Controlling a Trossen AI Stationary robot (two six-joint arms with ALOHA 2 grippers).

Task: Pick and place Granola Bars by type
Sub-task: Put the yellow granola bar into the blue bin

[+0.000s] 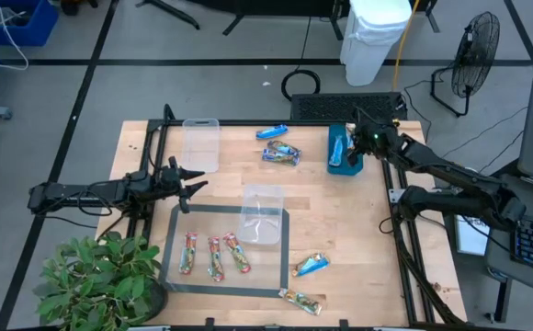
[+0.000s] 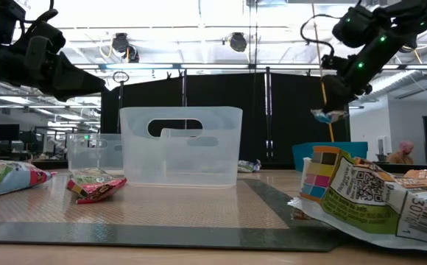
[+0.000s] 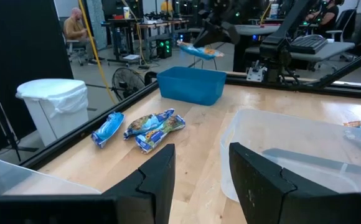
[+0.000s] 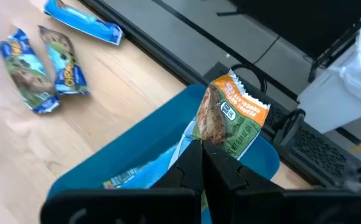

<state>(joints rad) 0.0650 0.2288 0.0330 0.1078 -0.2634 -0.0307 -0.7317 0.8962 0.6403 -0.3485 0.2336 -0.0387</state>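
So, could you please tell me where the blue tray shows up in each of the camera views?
High view: blue tray at the table's far right, under the right gripper.
Low view: a teal sliver right of the clear tub.
Left wrist view: far across the table.
Right wrist view: directly below the gripper.
Shared landmark: the bar held above it.

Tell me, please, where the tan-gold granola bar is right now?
Pinched in the right gripper, the tan-gold granola bar hangs over the blue tray at the table's far right.

Potted plant (image 1: 101, 280) at table's 7 o'clock, cut by high view's bottom edge; foreground wrapper (image 2: 375, 195) in low view cut at right edge.
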